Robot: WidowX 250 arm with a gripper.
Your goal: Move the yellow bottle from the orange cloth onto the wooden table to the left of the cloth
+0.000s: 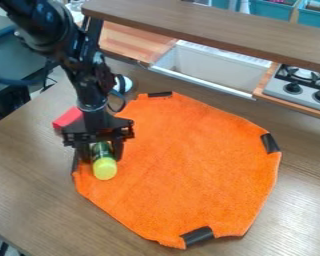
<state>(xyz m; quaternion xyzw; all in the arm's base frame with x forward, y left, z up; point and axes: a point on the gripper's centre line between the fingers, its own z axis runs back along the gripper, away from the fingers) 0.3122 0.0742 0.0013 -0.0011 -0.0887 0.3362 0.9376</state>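
Observation:
At the left part of the orange cloth (pixel 183 165), the gripper (pixel 101 152) points down with its fingers on both sides of a green bottle with a yellow cap (pixel 104 169), shut on it. The cap faces the near side, and the bottle's far end is hidden under the gripper. Whether the bottle touches the cloth, I cannot tell. A red block (pixel 68 118) lies on the table just behind and left of the gripper, partly hidden by the arm.
Black strips (pixel 197 235) hold the cloth's edges on the wooden table (pixel 29 180). Behind the arm is a small white round object (pixel 124 84). Along the back are a raised wooden shelf (pixel 209 24), a white sink (pixel 209 66) and a stove (pixel 299 87).

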